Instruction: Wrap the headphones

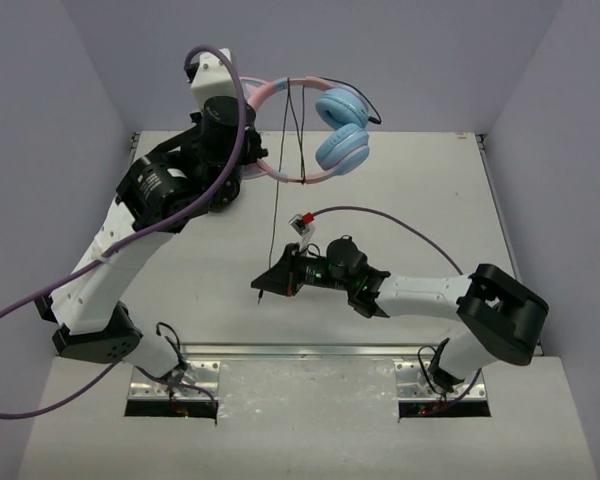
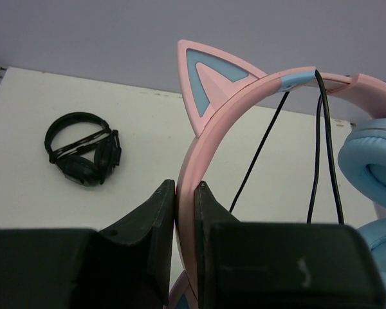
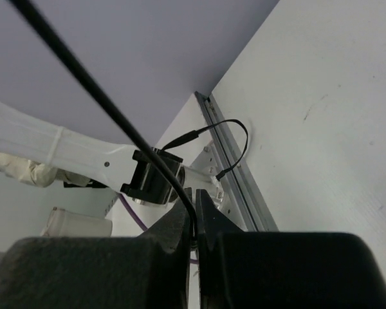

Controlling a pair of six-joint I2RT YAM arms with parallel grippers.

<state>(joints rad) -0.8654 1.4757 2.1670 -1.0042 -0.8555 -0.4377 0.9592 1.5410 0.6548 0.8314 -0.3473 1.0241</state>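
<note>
Black cable (image 1: 275,230) nipped in the right pincer (image 3: 194,196) runs up and away to headphones (image 1: 342,148) clamped by the left pincer (image 2: 186,190).

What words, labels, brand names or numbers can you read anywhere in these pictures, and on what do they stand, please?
None can be read.
Red and white piece on the right wrist: too small to read.
Pink headphones and black headphones: no lettering shows.
</note>
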